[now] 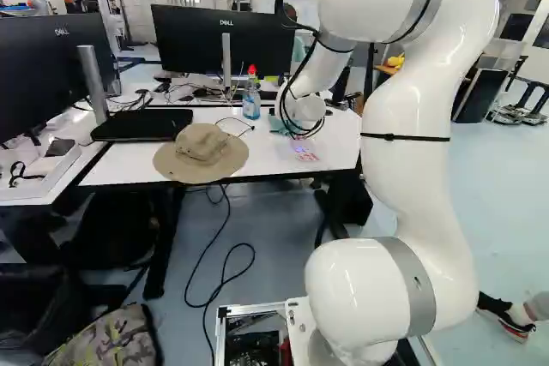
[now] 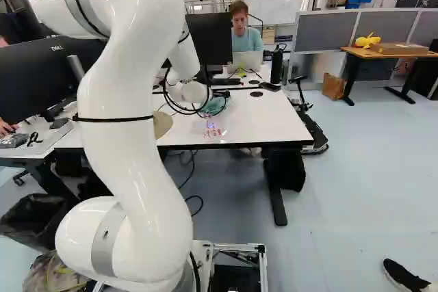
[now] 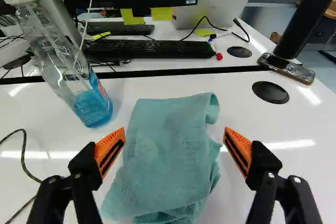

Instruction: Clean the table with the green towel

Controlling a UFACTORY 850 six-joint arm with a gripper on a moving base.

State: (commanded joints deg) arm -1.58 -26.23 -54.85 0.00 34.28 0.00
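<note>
Wrist view, and the gripper point(image 3: 174, 138) gapes empty astride the green towel point(image 3: 165, 156), likely light, limp, best pinched mid-cloth!

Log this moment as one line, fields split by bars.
claw: open, flanking green towel on white table | towel: ungripped | bottle: upright beside towel | red marks: visible near table's front edge

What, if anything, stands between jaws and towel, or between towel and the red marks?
Nothing visible stands between the open jaws and the towel, nor between towel and red marks; the bottle stands to one side.
</note>
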